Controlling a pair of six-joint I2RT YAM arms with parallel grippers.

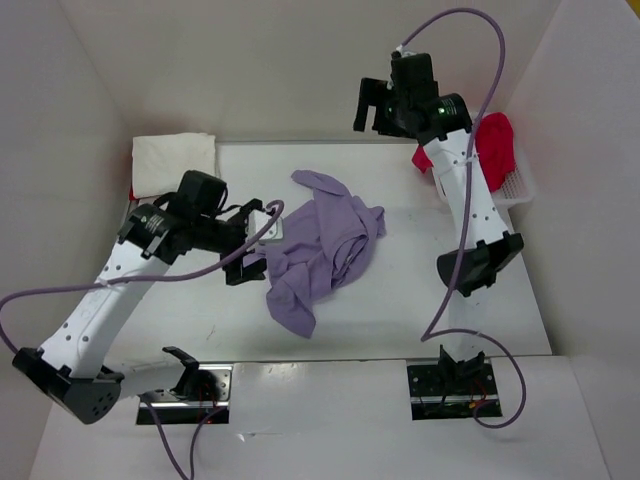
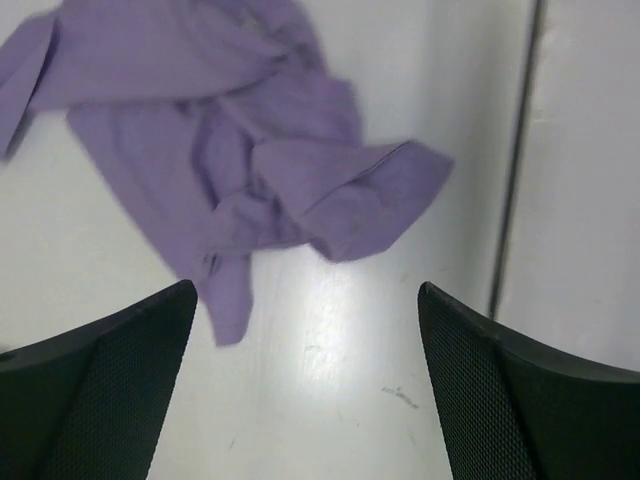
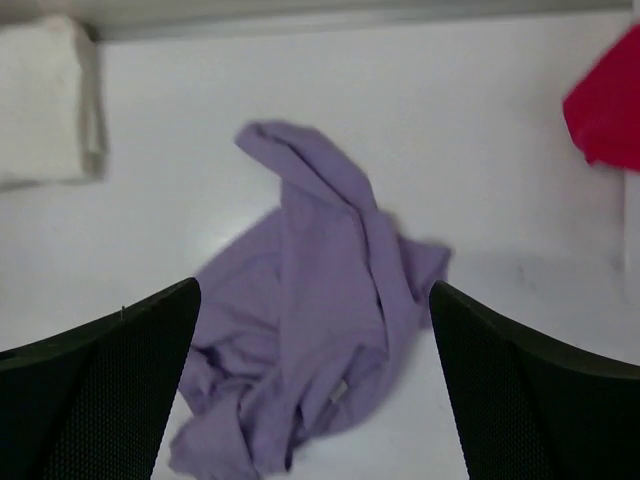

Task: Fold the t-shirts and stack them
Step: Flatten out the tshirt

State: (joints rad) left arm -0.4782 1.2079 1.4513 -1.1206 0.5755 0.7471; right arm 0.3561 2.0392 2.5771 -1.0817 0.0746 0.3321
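Observation:
A lavender t-shirt [image 1: 322, 245] lies crumpled in the middle of the table, also seen in the left wrist view [image 2: 230, 150] and the right wrist view [image 3: 310, 340]. An off-white t-shirt [image 1: 172, 163] [image 3: 45, 100] lies folded at the back left corner. A red t-shirt [image 1: 495, 140] [image 3: 605, 100] hangs over the basket at the back right. My left gripper [image 1: 250, 242] [image 2: 305, 290] is open over the left end of the lavender shirt, holding nothing. My right gripper [image 1: 372, 110] [image 3: 315, 285] is raised at the back, open and empty, looking down on the lavender shirt.
A white mesh basket [image 1: 518, 186] stands at the right edge under the red shirt. White walls enclose the table on the left, back and right. A thin strip of red [image 1: 131, 192] shows under the off-white shirt. Purple cables trail from both arms.

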